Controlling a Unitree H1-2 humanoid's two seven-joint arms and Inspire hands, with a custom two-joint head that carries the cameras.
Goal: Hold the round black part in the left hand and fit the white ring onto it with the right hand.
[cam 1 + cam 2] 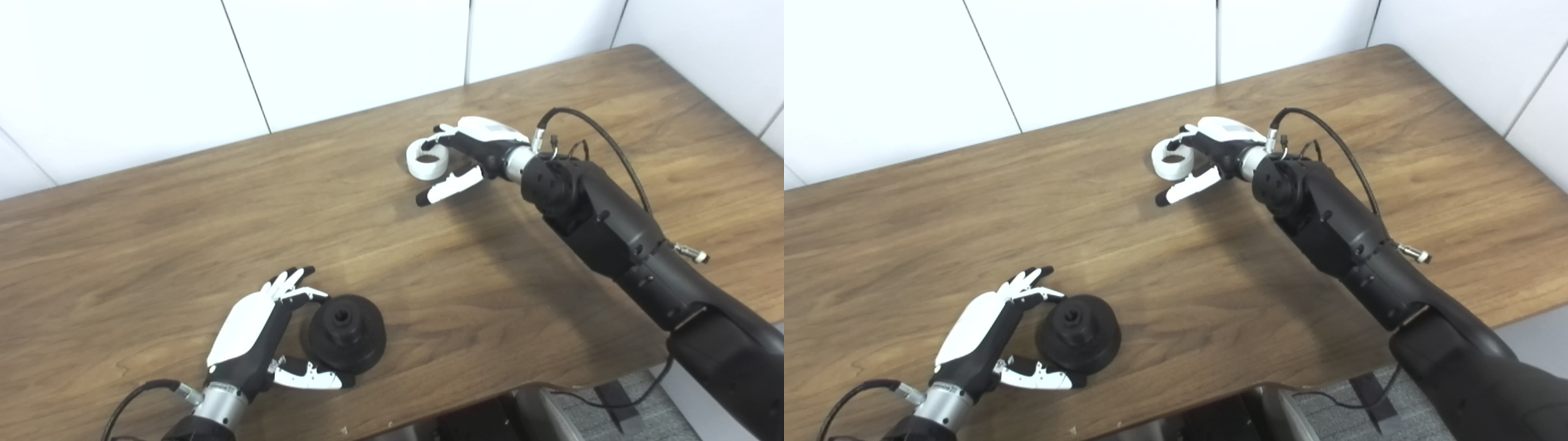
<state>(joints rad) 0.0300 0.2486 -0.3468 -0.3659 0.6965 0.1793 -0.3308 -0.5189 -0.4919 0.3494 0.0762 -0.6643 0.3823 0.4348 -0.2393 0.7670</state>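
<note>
The round black part (346, 334) rests on the wooden table (184, 214) near its front edge, hub with a centre hole facing up. My left hand (257, 331) cups it from the left, open: fingertips at its far left rim, thumb lying along its near rim. The white ring (427, 160) lies on the table at the centre back. My right hand (474, 150) reaches it from the right, with curled fingers over the ring's far rim and the thumb stretched out apart from it on the near side. The ring (1172, 160) and the black part (1078, 334) are far apart.
The table's front edge (465, 398) runs just below the black part, with a grey seat (551, 416) and floor beyond it. White wall panels (343, 55) back the table. A black cable (606, 141) loops above my right forearm.
</note>
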